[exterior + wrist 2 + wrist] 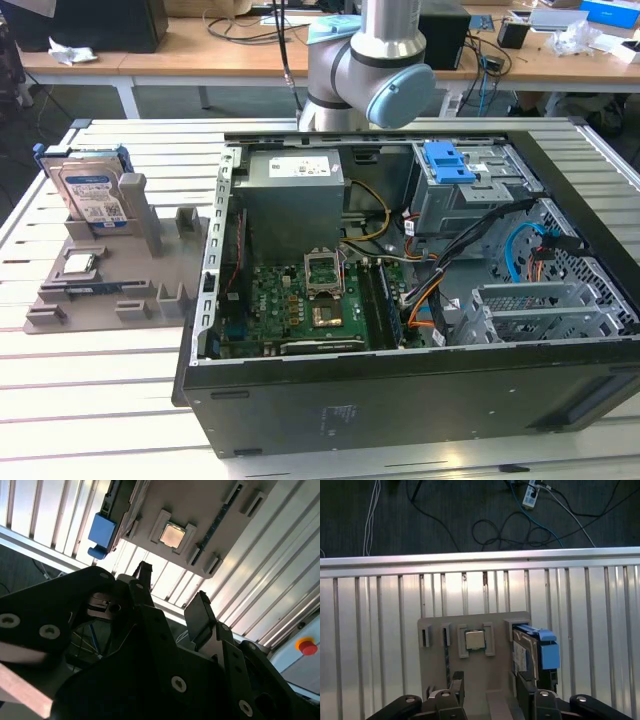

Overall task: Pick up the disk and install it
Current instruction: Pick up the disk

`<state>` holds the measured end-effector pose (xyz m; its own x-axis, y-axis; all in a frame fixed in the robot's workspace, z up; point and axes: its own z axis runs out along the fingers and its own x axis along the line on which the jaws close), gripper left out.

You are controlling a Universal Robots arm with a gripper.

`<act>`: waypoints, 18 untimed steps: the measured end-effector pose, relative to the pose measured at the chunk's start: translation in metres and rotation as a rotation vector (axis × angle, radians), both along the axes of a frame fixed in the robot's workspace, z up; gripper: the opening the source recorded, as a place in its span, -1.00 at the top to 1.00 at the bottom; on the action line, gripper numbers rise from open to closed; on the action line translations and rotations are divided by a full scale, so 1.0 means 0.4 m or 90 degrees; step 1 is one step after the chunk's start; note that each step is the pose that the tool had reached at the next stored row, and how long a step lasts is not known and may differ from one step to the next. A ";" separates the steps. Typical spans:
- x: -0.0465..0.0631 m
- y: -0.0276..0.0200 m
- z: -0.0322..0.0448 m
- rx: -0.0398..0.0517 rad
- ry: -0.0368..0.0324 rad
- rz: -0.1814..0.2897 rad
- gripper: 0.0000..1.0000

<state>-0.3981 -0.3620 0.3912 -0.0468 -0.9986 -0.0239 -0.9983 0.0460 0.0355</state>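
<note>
The slatted metal table (90, 400) carries a big open computer case (400, 400) lying on its side with the motherboard showing. In its far corner there's a grey drive cage (480, 200) with a blue latch (447, 160) on top. The arm (370, 70) stands behind the case. Just beside the case, on the exterior view's left, a flat grey holder (110, 300) lies on the table. The disk (95, 195) stands upright on edge in a slot at the holder's far end, blue carrier around it and label facing the camera, so it's not in the case yet. The hand (490, 687) shows in both wrist views, looking down over the holder, its two dark fingers (200, 610) spread wide with nothing between them. In the first wrist view the disk sits just beside one finger. Smallest bit: a square silver CPU chip (80, 264) lying flat in its own recess, near the disk.
</note>
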 end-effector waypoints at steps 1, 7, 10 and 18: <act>0.000 0.000 0.000 0.0000 0.0000 0.000 -0.08; 0.000 0.016 -0.004 0.0000 0.0000 0.001 -0.08; 0.000 0.030 -0.006 0.0000 0.0000 0.001 -0.08; 0.000 0.061 -0.011 0.0001 -0.0001 0.001 -0.08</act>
<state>-0.3980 -0.3376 0.3867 -0.0459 -0.9987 -0.0239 -0.9984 0.0450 0.0354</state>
